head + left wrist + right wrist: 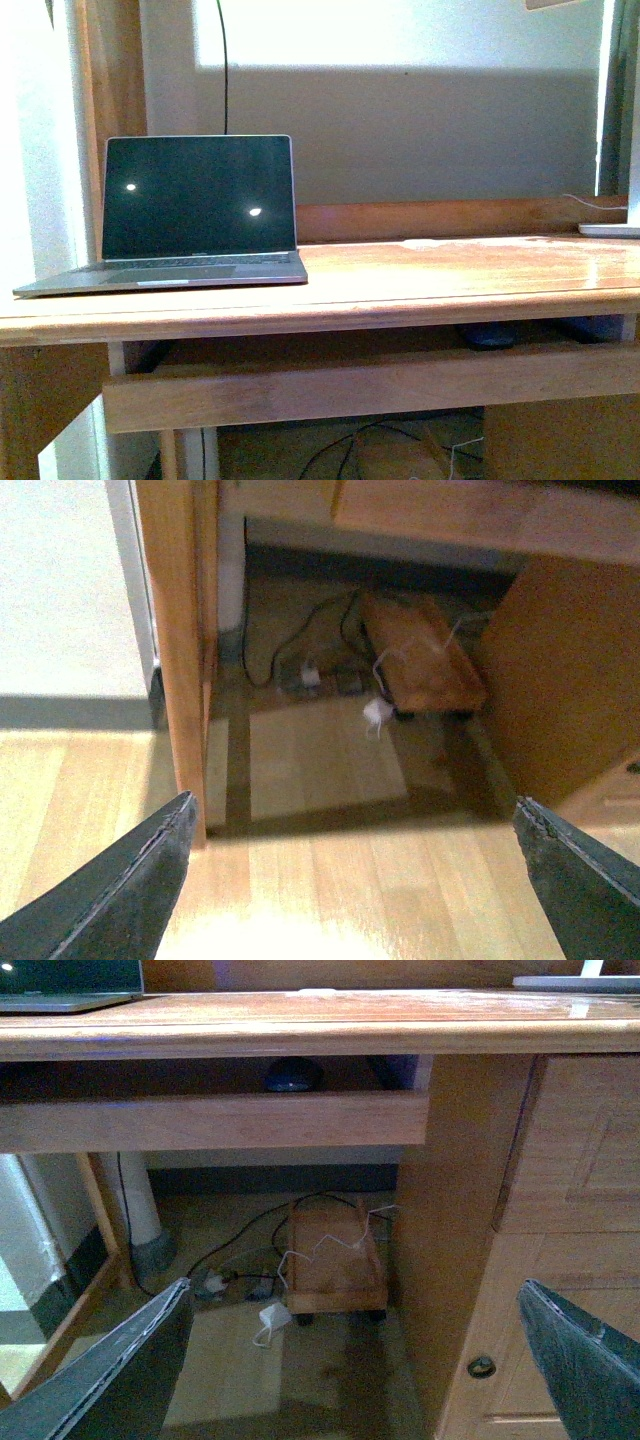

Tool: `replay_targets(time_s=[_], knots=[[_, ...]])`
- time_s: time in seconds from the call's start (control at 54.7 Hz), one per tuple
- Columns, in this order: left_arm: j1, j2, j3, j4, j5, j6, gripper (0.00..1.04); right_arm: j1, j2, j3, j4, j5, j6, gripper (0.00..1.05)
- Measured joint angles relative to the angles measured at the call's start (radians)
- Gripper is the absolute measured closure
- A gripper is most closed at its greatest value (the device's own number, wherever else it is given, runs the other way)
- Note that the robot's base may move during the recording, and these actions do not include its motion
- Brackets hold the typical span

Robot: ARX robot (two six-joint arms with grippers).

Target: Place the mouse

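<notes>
The mouse (488, 337) is a small dark domed thing on the pull-out shelf under the desktop, behind the shelf's front rail (370, 385). In the right wrist view the mouse (293, 1075) shows above that rail, far from my fingers. My right gripper (355, 1290) is open and empty, low in front of the desk and facing under it. My left gripper (352, 810) is open and empty, low over the wooden floor by the desk's left leg (180, 660). Neither arm shows in the front view.
An open laptop (195, 210) stands on the left of the desktop (450, 275). A white flat thing (610, 229) lies at its far right. Under the desk are a small wheeled wooden stand (335, 1260), cables and a white adapter (272, 1317). A drawer cabinet (580, 1160) stands on the right.
</notes>
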Motion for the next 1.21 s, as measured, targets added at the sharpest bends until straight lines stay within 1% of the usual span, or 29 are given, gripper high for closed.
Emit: replay_targets(time_s=[0.091,0.146,0.164,0.183,0.219,0.292,0.329,0.384,0.402,0.475,0.493,0.548,0.713,0.804,0.932,1.042,1.206], knots=[[0.045,0.197,0.014,0.128,0.008,0.093,0.08,0.000,0.000,0.000,0.000,0.002,0.000,0.07],[0.077,0.355,0.028,0.266,-0.013,0.197,0.08,0.000,0.000,0.000,0.000,0.001,0.000,0.07],[0.087,0.436,0.037,0.346,-0.028,0.248,0.08,0.000,0.000,0.000,0.000,0.000,0.000,0.07],[0.088,0.465,0.040,0.373,-0.032,0.269,0.08,0.000,0.000,0.000,0.000,-0.001,0.000,0.07],[0.090,0.575,0.055,0.484,-0.038,0.367,0.08,0.000,0.000,0.000,0.000,0.001,0.000,0.07],[0.076,0.782,0.092,0.715,-0.050,0.550,0.08,0.000,0.000,0.000,0.000,0.001,0.000,0.07],[0.057,0.898,0.127,0.855,-0.032,0.693,0.08,0.000,0.000,0.000,0.000,0.000,0.000,0.07],[0.038,0.997,0.169,0.978,0.001,0.805,0.08,0.000,0.000,0.000,0.000,0.000,0.000,0.07],[0.035,1.014,0.179,0.999,0.006,0.827,0.08,0.000,0.000,0.000,0.000,0.000,0.000,0.07],[0.012,1.129,0.253,1.111,0.058,1.014,0.08,0.000,0.000,0.000,0.000,0.001,0.000,0.07],[0.005,1.163,0.283,1.125,0.073,1.070,0.08,0.000,0.000,0.000,0.000,0.001,0.000,0.07],[-0.004,1.213,0.331,1.135,0.093,1.146,0.08,0.000,0.000,0.000,0.000,0.000,0.000,0.07],[-0.015,1.321,0.467,1.099,0.143,1.269,0.08,0.000,0.000,0.000,0.000,0.000,0.000,0.07],[-0.022,1.360,0.524,1.070,0.188,1.298,0.08,0.000,0.000,0.000,0.000,0.000,0.000,0.07],[-0.051,1.411,0.588,1.025,0.223,1.307,0.08,0.000,0.000,0.000,0.000,0.000,0.000,0.07],[-0.082,1.447,0.617,1.014,0.220,1.307,0.08,0.000,0.000,0.000,0.000,0.000,0.000,0.07],[-0.136,1.529,0.669,0.989,0.190,1.308,0.08,0.000,0.000,0.000,0.000,0.000,0.000,0.07]])
